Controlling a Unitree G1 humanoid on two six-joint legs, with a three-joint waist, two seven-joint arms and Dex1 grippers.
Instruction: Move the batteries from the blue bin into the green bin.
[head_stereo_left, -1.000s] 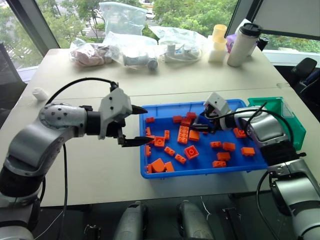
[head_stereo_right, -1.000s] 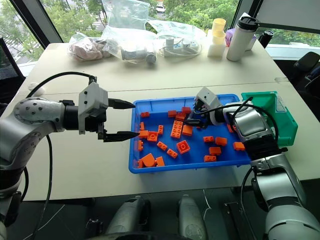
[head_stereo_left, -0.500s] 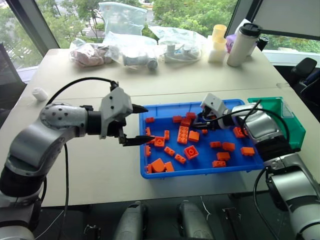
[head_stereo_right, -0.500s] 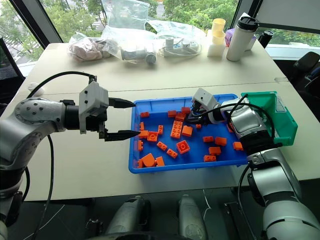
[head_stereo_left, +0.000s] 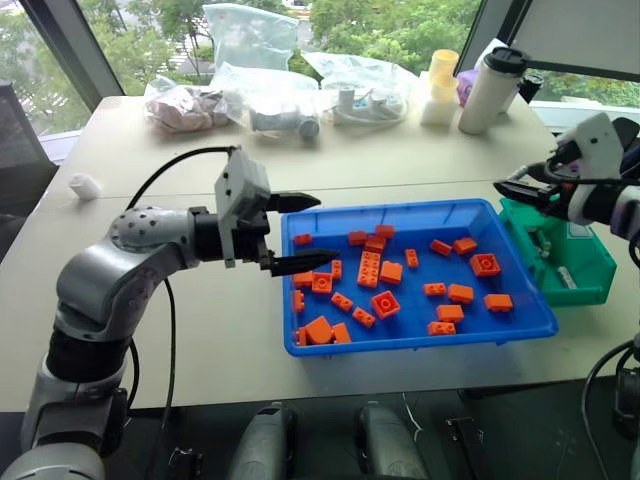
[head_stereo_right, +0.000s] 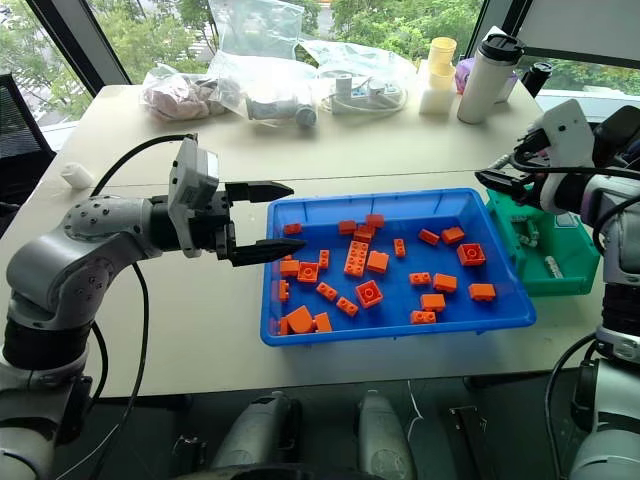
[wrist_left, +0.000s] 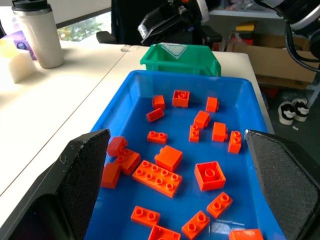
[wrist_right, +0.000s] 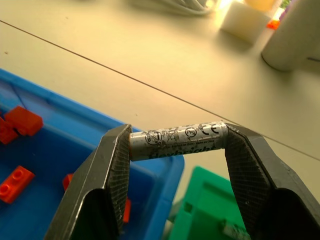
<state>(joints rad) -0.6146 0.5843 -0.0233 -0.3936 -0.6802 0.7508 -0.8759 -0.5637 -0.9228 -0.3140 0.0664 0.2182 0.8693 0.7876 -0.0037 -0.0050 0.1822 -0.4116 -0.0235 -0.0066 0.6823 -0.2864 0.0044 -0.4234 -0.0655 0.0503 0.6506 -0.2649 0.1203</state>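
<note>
a finger-thin silver-grey metal battery (wrist_right: 178, 140) is clamped end to end between the two black fingers of the right gripper (wrist_right: 177, 150), which are closed part-way on it. the right gripper is seen raised above the far-left corner of the small, deep teal-green plastic bin (head_stereo_left: 580, 262), beside the right end of the wide, shallow bright-blue plastic tray (head_stereo_left: 420, 336). more silver batteries (head_stereo_right: 549, 266) are seen lying inside the green bin. scattered orange plastic toy bricks (head_stereo_left: 385, 304) are seen in the blue tray. the left gripper (head_stereo_left: 306, 231) is held level over the tray's left edge, its fingers spread wide and nothing gripped
</note>
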